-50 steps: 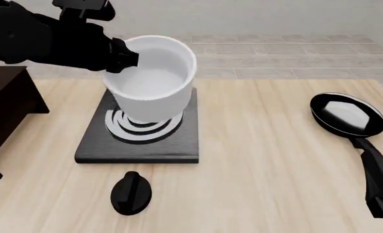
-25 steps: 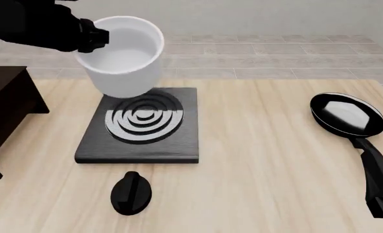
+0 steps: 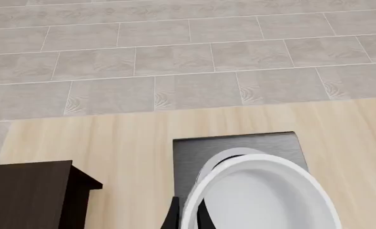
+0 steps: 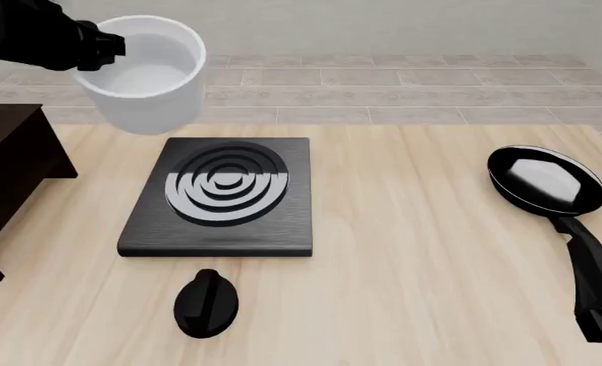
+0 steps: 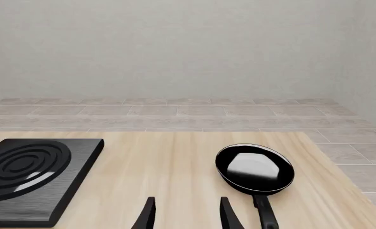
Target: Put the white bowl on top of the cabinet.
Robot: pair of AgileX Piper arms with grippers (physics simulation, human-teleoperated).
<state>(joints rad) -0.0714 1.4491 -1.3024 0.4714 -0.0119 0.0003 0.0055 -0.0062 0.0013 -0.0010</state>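
Grey tiled floor runs behind the pale wooden surface [image 4: 413,252], with a plain wall beyond it. My left claw [image 4: 102,46] is pinching the rim of the white bowl [image 4: 143,72]; one finger sits inside the wall and one outside, as the left wrist view shows at the bowl's edge. The bowl hangs from the claw in the air, upright, clear of everything under it. Below the claw and a little toward me lies the black stove plate [image 4: 219,198] with its silver rings, flat on the surface. The dark cabinet [image 4: 11,175] stands lower than the claw and off to its left, well apart from the bowl; in the left wrist view its flat top [image 3: 29,191] shows beside the bowl's rim. A black knob [image 4: 207,303] lies on the surface just in front of the stove plate, nearer to me.

My right claw [image 5: 186,214] is spread, with nothing between its fingers, and hovers low over the surface. The frying pan [image 5: 254,168] lies just ahead of it and slightly right, its handle pointing back toward me beside the claw.
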